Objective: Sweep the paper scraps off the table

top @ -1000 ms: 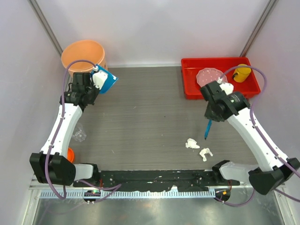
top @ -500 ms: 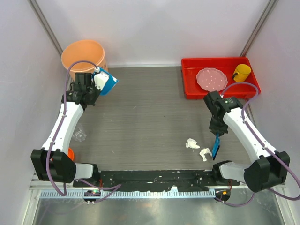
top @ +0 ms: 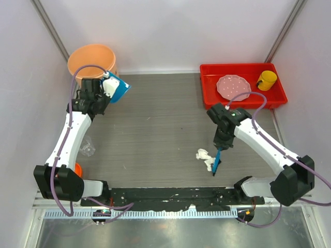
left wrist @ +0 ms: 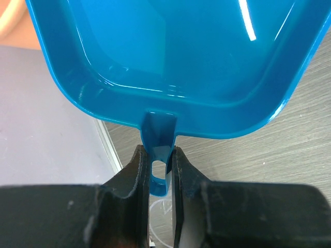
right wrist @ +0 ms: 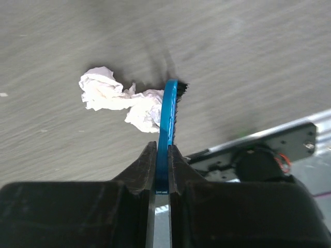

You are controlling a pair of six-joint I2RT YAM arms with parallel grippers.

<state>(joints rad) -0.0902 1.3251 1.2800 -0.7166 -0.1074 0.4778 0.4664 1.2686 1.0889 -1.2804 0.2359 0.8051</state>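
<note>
Wood-grain table [top: 155, 134], crumpled paper scraps [top: 203, 154]

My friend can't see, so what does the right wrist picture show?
The right gripper pinches a thin blue brush, its bristles touching crumpled white paper scraps on the grey table.

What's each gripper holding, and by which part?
The left gripper clamps the dustpan by its handle tab; the right gripper pinches the brush by the near end of its blue back.
</note>
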